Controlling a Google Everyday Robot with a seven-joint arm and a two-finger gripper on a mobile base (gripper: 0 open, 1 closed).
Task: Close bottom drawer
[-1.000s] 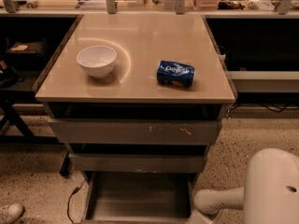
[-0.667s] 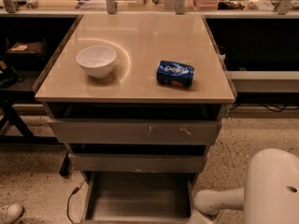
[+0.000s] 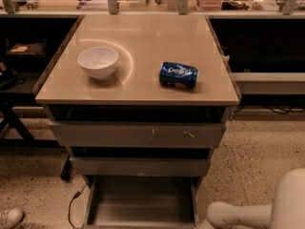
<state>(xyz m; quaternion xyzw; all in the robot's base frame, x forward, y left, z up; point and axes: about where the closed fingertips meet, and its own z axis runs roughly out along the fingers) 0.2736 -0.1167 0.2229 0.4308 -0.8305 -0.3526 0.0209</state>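
Observation:
The bottom drawer (image 3: 140, 199) stands pulled far out at the foot of the cabinet, showing its shallow grey tray. Its front panel lies at the lower edge of the camera view. Above it the middle drawer (image 3: 138, 167) and the scratched top drawer (image 3: 136, 135) are each pulled out a little. My white arm (image 3: 248, 213) reaches in from the lower right corner, just right of the bottom drawer. The gripper is out of view below the frame.
On the beige cabinet top (image 3: 143, 42) stand a white bowl (image 3: 97, 62) and a blue Pepsi can (image 3: 178, 75) lying on its side. A black cable (image 3: 72, 205) lies on the speckled floor at the left. A shoe (image 3: 9, 217) shows at the lower left corner.
My arm has sunk slightly lower and to the right in the corner. The drawers, bowl and can have not moved.

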